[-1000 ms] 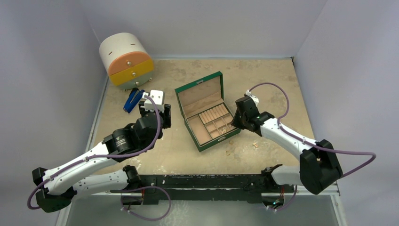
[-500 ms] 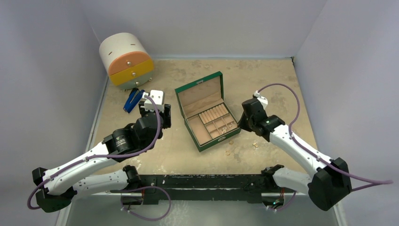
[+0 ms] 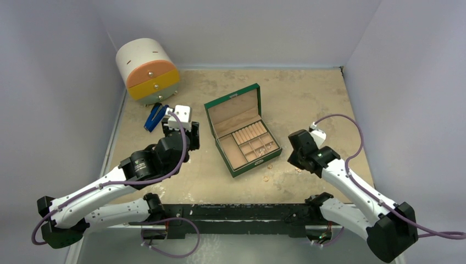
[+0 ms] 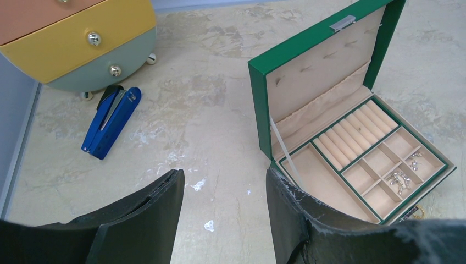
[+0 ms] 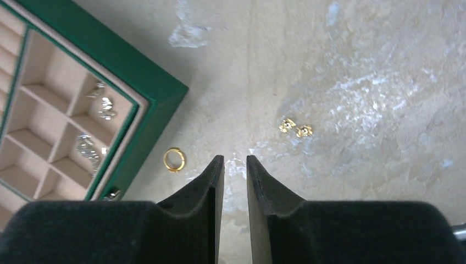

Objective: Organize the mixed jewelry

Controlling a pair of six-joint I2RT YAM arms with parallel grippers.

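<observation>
The right gripper, jaws narrowly parted and empty, hovers with the gold ring lying flat just left of its fingertips (beside the green box corner); the half-open left gripper is well apart.

One green box, one stapler, two gold earrings.
</observation>
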